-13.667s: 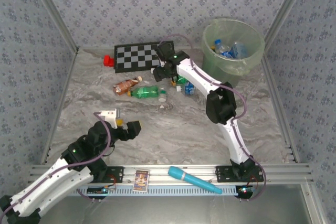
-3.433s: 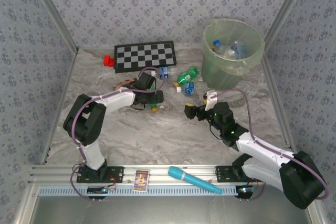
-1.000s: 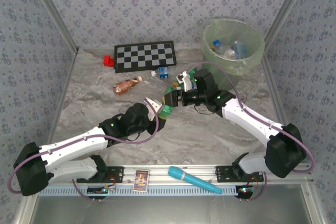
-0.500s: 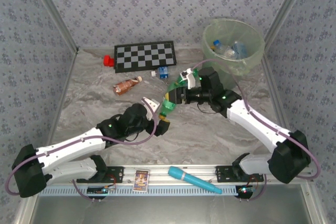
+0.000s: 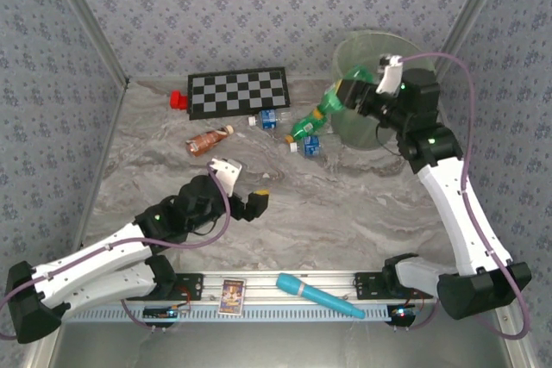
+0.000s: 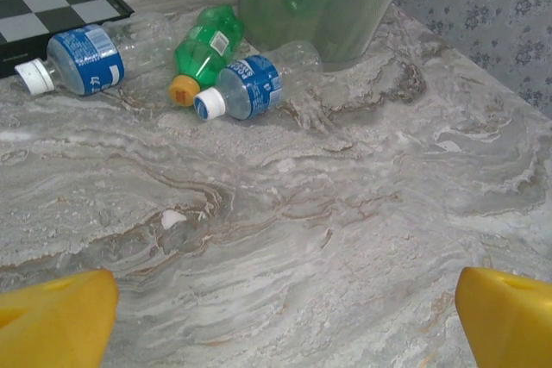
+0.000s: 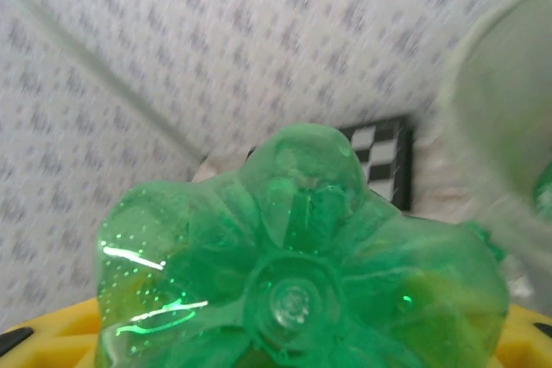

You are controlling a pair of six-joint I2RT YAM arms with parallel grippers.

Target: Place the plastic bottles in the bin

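Held green bottle (image 5: 331, 102): translucent green plastic. Its moulded petal-shaped base with a small centre nub faced the right wrist camera.
Held bottle's place: raised off the surface (image 5: 345, 204) toward the far right corner, against the left side of the bin (image 5: 379, 36). I could not tell whether it was over the rim.
Bin: a large round bucket with pale green see-through walls and a thin bag folded over the rim, standing in the far right corner.
Bottles lying down: four lay in front of the checkerboard (image 5: 239, 92) and the bin.
- Brown bottle (image 5: 210, 140): off to the left, apart from the other three.
- Clear bottle with a white cap (image 6: 73, 62): had a blue label and lay at the board's near edge.
- Green bottle with an orange cap (image 6: 205, 47): lay just in front of the bin.
- Clear bottle with a white cap (image 6: 250, 88): had a blue label and lay against the orange-capped one.
Surface: grey, marble-veined and matt.
Right arm: reared up tall from the near edge, forearm angled to the far side, right gripper (image 5: 349, 92) pointing left.
Right fingers (image 7: 43, 333): yellow, closed onto the held green bottle's body from both sides.
Left arm: stretched low along the near left of the surface, left gripper (image 5: 244, 187) aimed toward the bin.
Left fingers (image 6: 52, 316): yellow, spread wide apart, holding nothing.
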